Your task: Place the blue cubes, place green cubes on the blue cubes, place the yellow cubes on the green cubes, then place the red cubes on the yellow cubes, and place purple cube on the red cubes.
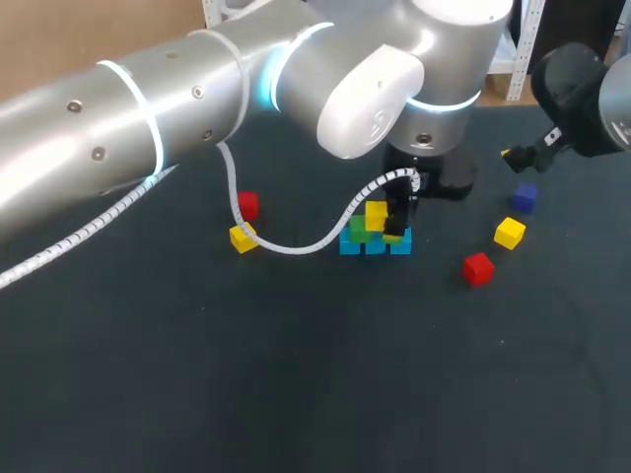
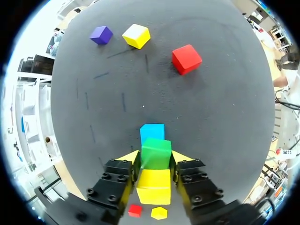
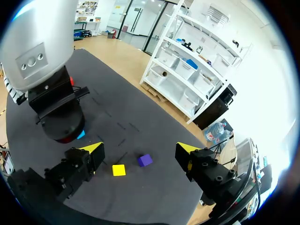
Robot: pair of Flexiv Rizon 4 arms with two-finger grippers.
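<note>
Placed: blues, one yellow. Left gripper clamped on green, right gripper apart. Pending, 3 and 9 o'clock: yellows, reds, purple.

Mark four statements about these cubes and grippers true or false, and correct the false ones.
1. The purple cube tops the stack. False: it lies loose on the table, near a yellow cube.
2. The right gripper has open, empty jaws. True.
3. Two red cubes lie loose on the table. True.
4. The left gripper is over bare table. False: it is at the stack, with a green cube between its jaws.
</note>
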